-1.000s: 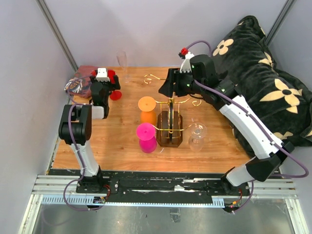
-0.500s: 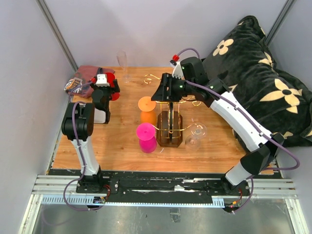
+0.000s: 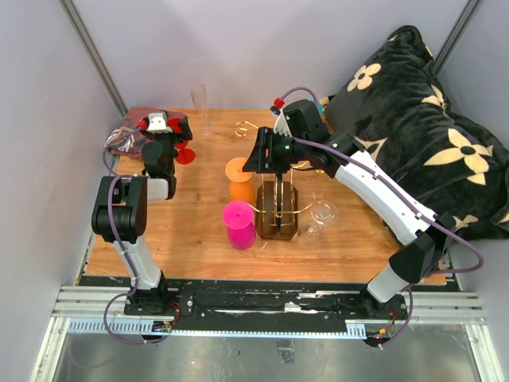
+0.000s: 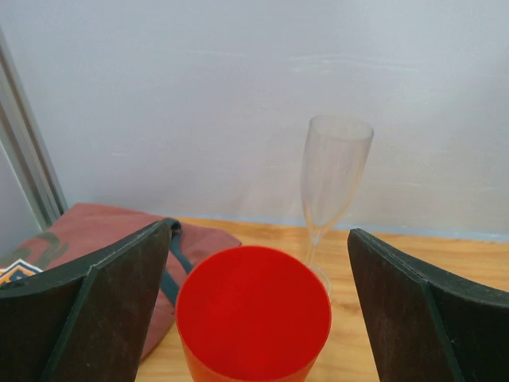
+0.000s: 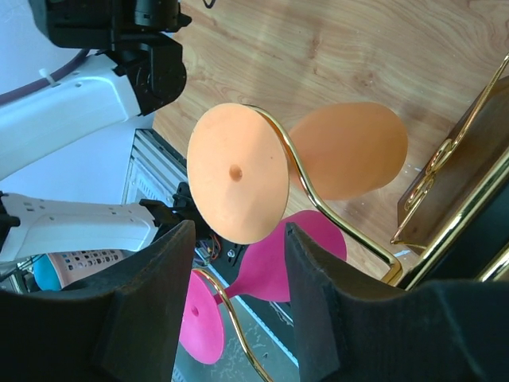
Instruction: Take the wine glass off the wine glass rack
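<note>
right gripper (image 5: 238, 232): jaws part open, flanking the foot of the orange glass (image 5: 238, 179), not touching.
orange glass: hangs from a wire arm (image 5: 318, 199) on the rack's (image 3: 277, 213) left side.
plan: i pinch the stem under the foot, then slide it outward along the wire.
left gripper (image 4: 258, 232): wide around a red cup (image 4: 253, 314).

This is a robotics lab test cell: a small wooden desk (image 3: 191, 231) is boxed in by plain grey partition walls (image 3: 238, 48) on aluminium posts (image 3: 89, 52). The left arm (image 3: 139, 255) and right arm (image 3: 382, 195) are bolted to slotted aluminium rails (image 3: 262, 306), with purple cables (image 3: 298, 89) running exposed. Household things such as a wine glass rack (image 3: 277, 208) and a black flowered blanket (image 3: 429, 135) sit among this bare hardware.
</note>
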